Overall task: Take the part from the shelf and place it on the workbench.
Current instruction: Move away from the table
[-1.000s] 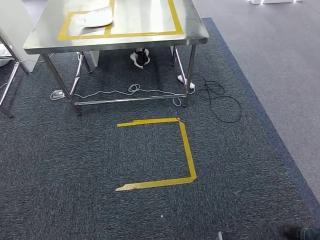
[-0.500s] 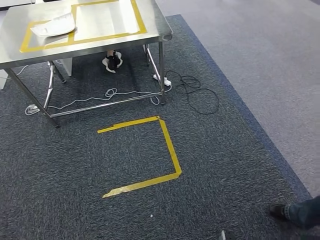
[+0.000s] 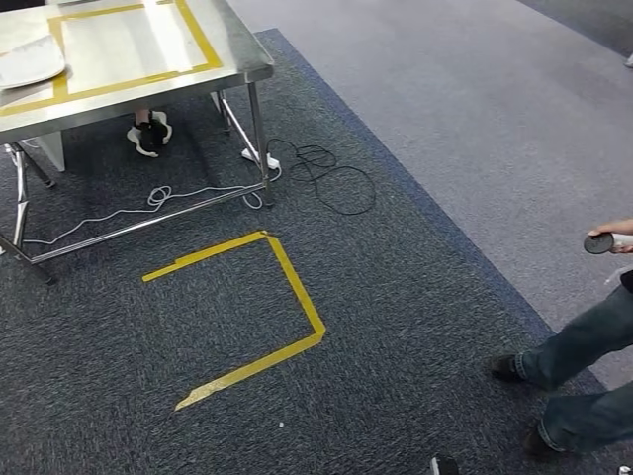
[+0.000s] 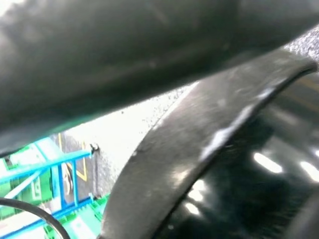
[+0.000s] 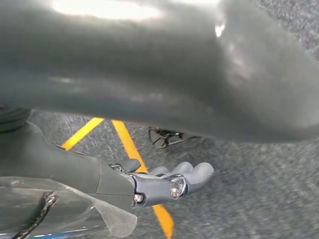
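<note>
The steel workbench (image 3: 231,67) stands at the upper left of the head view, with yellow tape outlining a rectangle on its top. A flat white part (image 3: 30,61) lies on its left end. In the right wrist view my right hand (image 5: 173,181) hangs over the carpet with its fingers partly curled and nothing in them. A blue-framed shelf (image 4: 56,169) with green bins appears small in a corner of the left wrist view.
A yellow tape outline (image 3: 299,297) marks the dark carpet in front of the bench. Black cables (image 3: 328,183) and a power strip (image 3: 261,158) lie by the bench leg. A person's legs (image 3: 583,366) stand at the right, one hand holding a dark round device (image 3: 599,243).
The camera has turned to the right, so the bench and the floor tape have slid left in the picture. More of a person has come into view at the right edge.
</note>
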{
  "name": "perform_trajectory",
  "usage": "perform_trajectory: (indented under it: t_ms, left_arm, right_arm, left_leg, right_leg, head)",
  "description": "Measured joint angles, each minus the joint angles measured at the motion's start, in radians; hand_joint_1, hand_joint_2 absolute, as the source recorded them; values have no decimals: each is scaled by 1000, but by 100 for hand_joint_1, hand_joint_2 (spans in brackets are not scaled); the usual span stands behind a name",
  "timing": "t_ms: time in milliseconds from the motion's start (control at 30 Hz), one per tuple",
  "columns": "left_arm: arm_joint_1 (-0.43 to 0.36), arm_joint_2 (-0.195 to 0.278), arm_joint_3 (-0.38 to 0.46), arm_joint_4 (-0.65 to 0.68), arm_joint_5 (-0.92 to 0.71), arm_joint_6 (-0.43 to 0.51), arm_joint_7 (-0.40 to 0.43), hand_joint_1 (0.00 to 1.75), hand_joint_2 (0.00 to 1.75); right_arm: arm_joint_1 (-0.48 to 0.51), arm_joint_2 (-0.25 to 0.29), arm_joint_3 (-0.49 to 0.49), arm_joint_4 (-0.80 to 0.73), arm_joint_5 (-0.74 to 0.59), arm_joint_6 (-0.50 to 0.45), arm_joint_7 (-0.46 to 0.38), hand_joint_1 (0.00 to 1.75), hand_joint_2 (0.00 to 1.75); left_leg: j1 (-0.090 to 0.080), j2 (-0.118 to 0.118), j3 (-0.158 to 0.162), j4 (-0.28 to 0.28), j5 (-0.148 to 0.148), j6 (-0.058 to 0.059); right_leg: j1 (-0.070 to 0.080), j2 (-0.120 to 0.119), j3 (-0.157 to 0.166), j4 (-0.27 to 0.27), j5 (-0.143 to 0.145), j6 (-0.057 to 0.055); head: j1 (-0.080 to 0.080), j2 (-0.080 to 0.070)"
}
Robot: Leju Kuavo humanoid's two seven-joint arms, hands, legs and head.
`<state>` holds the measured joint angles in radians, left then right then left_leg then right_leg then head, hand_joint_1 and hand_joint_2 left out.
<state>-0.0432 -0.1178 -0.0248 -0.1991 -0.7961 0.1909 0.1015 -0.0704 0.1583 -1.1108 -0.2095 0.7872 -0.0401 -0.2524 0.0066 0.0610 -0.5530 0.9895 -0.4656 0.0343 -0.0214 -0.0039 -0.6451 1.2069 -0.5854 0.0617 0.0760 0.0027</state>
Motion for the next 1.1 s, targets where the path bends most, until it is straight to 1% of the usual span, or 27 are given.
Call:
perform_trajectory:
  t_ms: [67,100,133,200,233,267,300,333,367,400,433,467,500,533,600,633,667,733,767,800,867,900,933,967,1000,1033,1100]
  left_arm:
    - [-2,-3,0,0,-2,4,1,0,0]
    - [-3,-5,0,0,-5,5,1,0,0]
    - [-4,-7,0,0,-9,4,2,0,0]
    - [-8,-11,0,0,-20,-2,2,0,0]
    - [-10,-14,0,0,-27,-5,2,0,0]
    - [-10,-16,0,0,-32,-7,4,0,0]
    - [-10,-17,0,0,-37,-8,6,0,0]
    - [-10,-18,0,0,-40,-8,9,0,0]
    - [-9,-18,0,0,-42,-9,10,0,0]
    - [-8,-18,0,0,-45,-11,11,0,0]
    - [-8,-19,0,0,-48,-14,11,0,0]
    - [-10,-20,0,0,-51,-18,11,0,0]
    - [-12,-21,-1,0,-52,-21,11,0,0]
    - [-13,-21,-1,0,-53,-23,11,0,0]
    - [-16,-22,-1,1,-54,-26,13,0,0]
    - [-17,-24,-1,1,-55,-27,14,0,0]
    - [-19,-26,-1,1,-56,-27,16,0,0]
    - [-22,-30,-2,1,-58,-30,21,0,0]
    - [-24,-33,-2,1,-58,-31,23,0,0]
    - [-24,-35,-2,1,-59,-32,25,0,0]
    - [-24,-38,-2,1,-59,-34,26,0,0]
    - [-23,-39,-2,1,-60,-35,26,0,0]
    - [-22,-39,-2,1,-60,-35,26,0,0]
    - [-20,-39,-2,1,-60,-36,27,0,0]
    - [-20,-39,-2,1,-61,-36,27,0,0]
    - [-20,-39,-2,1,-62,-35,28,0,0]
    - [-20,-40,-3,1,-63,-33,28,0,0]
  right_arm:
    - [-1,-2,-1,0,-3,5,2,0,0]
    - [-3,-3,-3,0,-6,10,3,0,0]
    - [-5,-5,-6,0,-10,17,5,0,0]
    - [-5,-14,-15,-1,-20,31,10,0,0]
    - [-3,-18,-20,-1,-25,37,14,0,0]
    - [-1,-23,-25,-1,-29,40,17,0,0]
    - [-1,-26,-29,-1,-33,41,21,0,0]
    - [-1,-29,-33,-1,-36,42,24,0,0]
    - [-2,-30,-37,-1,-38,41,28,0,0]
    - [-1,-31,-41,-1,-40,39,32,0,0]
    - [0,-32,-44,-1,-41,36,36,0,0]
    - [1,-33,-47,-1,-43,34,38,0,0]
    - [2,-33,-50,-1,-43,32,40,0,0]
    - [3,-34,-53,-1,-44,32,42,0,0]
    - [0,-34,-56,-1,-44,33,43,0,0]
    - [-1,-34,-57,-1,-44,33,43,0,0]
    - [-2,-35,-57,-1,-44,34,44,0,0]
    - [2,-37,-59,-1,-43,35,45,0,0]
    - [4,-39,-61,-1,-43,35,46,0,0]
    - [4,-41,-63,-1,-42,35,47,0,0]
    - [1,-42,-65,-1,-41,35,50,0,0]
    - [-1,-42,-65,-1,-39,35,51,0,0]
    - [-1,-42,-65,-1,-38,34,52,0,0]
    - [0,-42,-66,-1,-37,34,53,0,0]
    - [2,-43,-66,-1,-37,33,53,0,0]
    - [3,-43,-66,-2,-36,32,53,0,0]
    - [-1,-43,-67,-2,-35,30,54,0,0]
  left_leg:
    - [-4,22,2,3,-2,-4]
    - [-6,31,4,5,-3,-8]
    - [-8,40,6,6,-4,-14]
    - [-8,55,10,6,-4,-25]
    - [-6,50,10,9,-7,-32]
    - [-4,32,6,22,-22,-39]
    - [-1,7,-5,54,-48,-44]
    - [1,-22,-25,109,-87,-48]
    - [2,-41,-51,178,-127,-50]
    - [3,-50,-75,244,-157,-51]
    - [3,-53,-91,288,-171,-51]
    - [4,-55,-89,292,-161,-50]
    - [4,-58,-72,257,-134,-48]
    - [5,-68,-41,193,-96,-44]
    - [7,-112,16,67,-45,-36]
    - [7,-128,30,32,-37,-32]
    - [7,-136,33,22,-39,-29]
    - [5,-117,31,17,-32,-18]
    - [6,-105,30,12,-28,-10]
    - [7,-92,29,6,-23,-2]
    - [6,-62,25,0,-18,9]
    - [3,-46,22,0,-17,11]
    - [2,-30,19,0,-16,11]
    - [1,-15,17,1,-16,11]
    - [0,-1,16,1,-15,11]
    - [0,11,17,1,-15,9]
    - [-4,32,20,4,-17,0]
  right_leg:
    - [3,-42,88,-147,53,-7]
    - [6,-60,116,-199,67,-11]
    - [8,-72,129,-225,70,-16]
    - [10,-57,125,-231,75,-27]
    - [8,-47,125,-232,80,-32]
    - [6,-37,126,-234,85,-38]
    - [4,-27,125,-235,92,-44]
    - [2,-16,124,-235,97,-48]
    - [2,-3,120,-235,100,-51]
    - [3,10,116,-233,102,-52]
    - [3,24,113,-232,103,-52]
    - [3,38,111,-230,104,-52]
    - [3,52,110,-227,104,-51]
    - [3,67,109,-224,105,-50]
    - [3,94,104,-218,106,-42]
    - [3,106,98,-216,108,-36]
    - [1,117,93,-215,111,-28]
    - [-3,132,80,-217,117,-13]
    - [-3,119,71,-209,111,-8]
    - [-1,95,54,-184,94,-5]
    - [2,36,-1,-73,29,-1]
    - [1,21,-32,-5,-4,2]
    - [1,13,-52,46,-23,4]
    - [0,8,-53,64,-24,6]
    - [0,3,-34,41,-7,6]
    - [0,-7,6,-18,22,6]
    - [1,-54,94,-161,67,2]
  head:
    - [0,0]
    - [-1,0]
    - [-3,0]
    - [-5,0]
    - [-6,0]
    - [-7,0]
    - [-8,0]
    - [-9,0]
    - [-9,0]
    - [-9,0]
    - [-9,0]
    - [-10,0]
    - [-9,0]
    - [-10,0]
    - [-9,0]
    - [-9,0]
    - [-8,0]
    - [-8,0]
    - [-7,0]
    - [-4,0]
    - [2,0]
    - [4,0]
    - [4,0]
    - [4,0]
    - [5,0]
    - [5,0]
    - [6,0]
